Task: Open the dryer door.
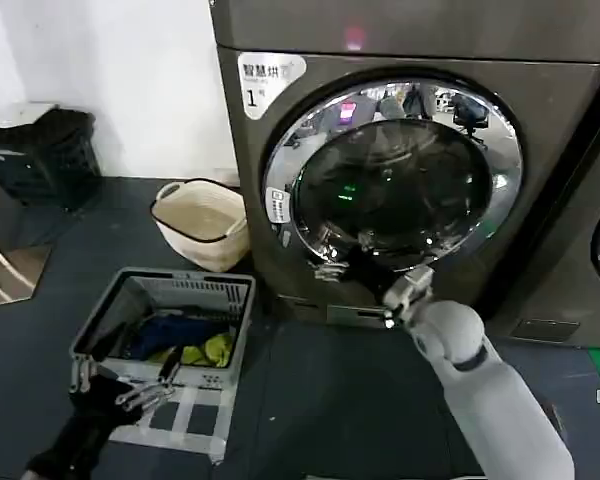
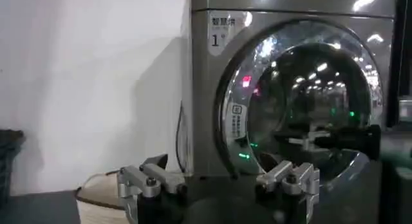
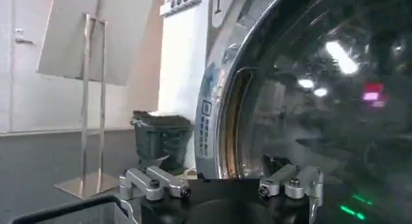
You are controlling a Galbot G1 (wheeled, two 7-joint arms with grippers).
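Nearest, the left gripper [image 1: 130, 392] is parked low beside a laundry crate [image 1: 170, 325], fingers spread and empty. Farther on, the right gripper [image 1: 365, 268] is held open at the lower chrome rim of the dryer door [image 1: 395, 175] — shut against the dryer [image 1: 540, 130]. The rim edge should be hooked squarely, then pulled along the hinge arc — not straight back.

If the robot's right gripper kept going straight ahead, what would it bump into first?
Most likely the dryer door. The right gripper sits at its lower chrome rim, pointing left across the door face, with open jaws; depth is hard to judge, so it may already touch.
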